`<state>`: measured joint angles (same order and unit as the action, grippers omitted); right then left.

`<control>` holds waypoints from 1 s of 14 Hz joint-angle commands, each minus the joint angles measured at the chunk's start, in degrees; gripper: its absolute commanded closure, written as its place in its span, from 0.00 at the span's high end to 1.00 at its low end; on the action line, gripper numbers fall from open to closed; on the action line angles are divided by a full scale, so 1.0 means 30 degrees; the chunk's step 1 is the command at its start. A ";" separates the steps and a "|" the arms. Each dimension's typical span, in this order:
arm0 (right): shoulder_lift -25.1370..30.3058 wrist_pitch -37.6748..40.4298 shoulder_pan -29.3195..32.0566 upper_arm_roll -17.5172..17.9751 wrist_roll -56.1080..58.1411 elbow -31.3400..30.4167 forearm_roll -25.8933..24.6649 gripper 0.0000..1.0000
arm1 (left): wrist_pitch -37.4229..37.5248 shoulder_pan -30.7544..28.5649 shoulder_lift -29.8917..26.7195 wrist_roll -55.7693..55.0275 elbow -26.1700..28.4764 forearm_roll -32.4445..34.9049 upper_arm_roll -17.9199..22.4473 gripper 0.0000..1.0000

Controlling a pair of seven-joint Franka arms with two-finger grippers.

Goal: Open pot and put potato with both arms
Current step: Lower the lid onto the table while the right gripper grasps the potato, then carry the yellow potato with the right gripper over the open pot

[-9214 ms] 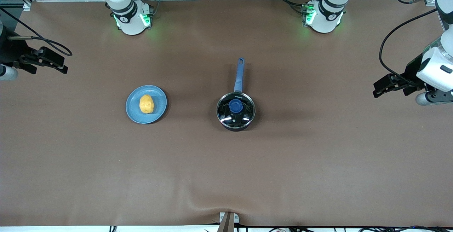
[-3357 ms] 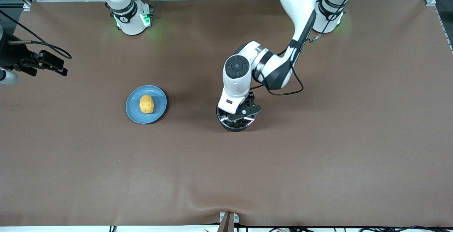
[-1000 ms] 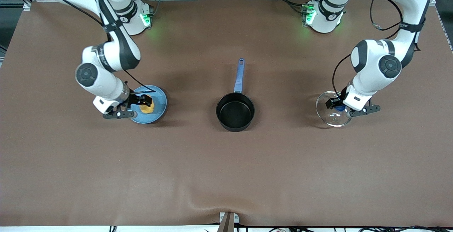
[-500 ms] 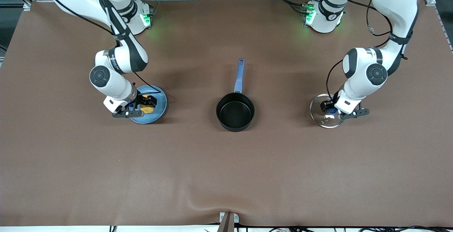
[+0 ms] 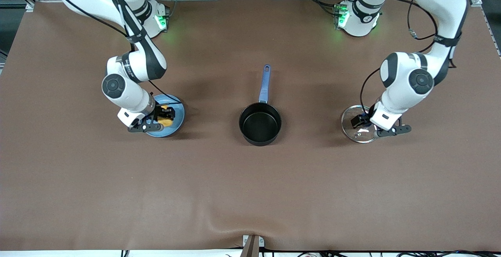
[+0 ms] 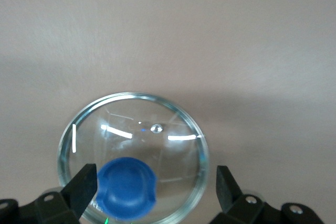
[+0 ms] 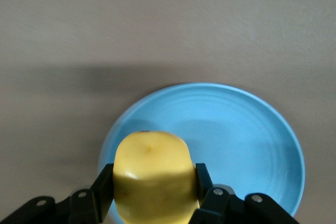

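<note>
While the right gripper [image 7: 152,195] pinches the potato [image 7: 153,174] between its two fingers just above the light-blue plate [image 7: 247,145], the left gripper [image 6: 153,190] hangs with its fingers spread wide, one on each side of the blue knob [image 6: 127,187]. Directly under this gripper the glass lid [image 5: 354,125] lies on the brown worktop [image 5: 250,186]. Between the two grippers stands the pot [image 5: 260,123], uncovered and with nothing inside.

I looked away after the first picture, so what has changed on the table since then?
The left gripper carried the lid off the pot to the table at its own end and opened. The right gripper closed on the potato over the plate. Pot and plate stayed put.
</note>
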<state>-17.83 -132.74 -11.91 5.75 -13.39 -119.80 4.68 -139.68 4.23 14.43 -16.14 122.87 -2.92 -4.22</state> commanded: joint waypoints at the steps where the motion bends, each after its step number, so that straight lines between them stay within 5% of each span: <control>1: -0.0586 0.5879 -0.0977 0.0573 -0.3378 0.6310 0.0139 0.00 | 0.4738 -0.0266 -0.0443 -0.0216 -0.3620 0.0153 -0.0147 1.00; 5: -0.2839 0.7565 -0.2939 0.0603 -0.6693 1.2032 0.0198 0.00 | 0.9518 -0.0325 -0.0649 -0.0273 -0.7752 0.0300 -0.0029 1.00; 9: -0.7904 0.7391 -0.5781 0.0574 -1.0358 1.8067 0.0023 0.00 | 1.2189 -0.0443 -0.0619 -0.0185 -1.0626 0.0564 0.0029 1.00; 14: -0.9847 0.5431 -0.7395 0.0545 -1.1852 1.9046 -0.0036 0.00 | 1.2721 -0.0589 -0.0882 -0.0097 -1.0955 0.0564 0.0000 1.00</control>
<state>-45.16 -116.60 -33.15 7.71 -46.72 -66.44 4.75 -102.81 2.78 11.68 -16.21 91.35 -2.66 -3.87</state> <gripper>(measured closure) 0.339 0.000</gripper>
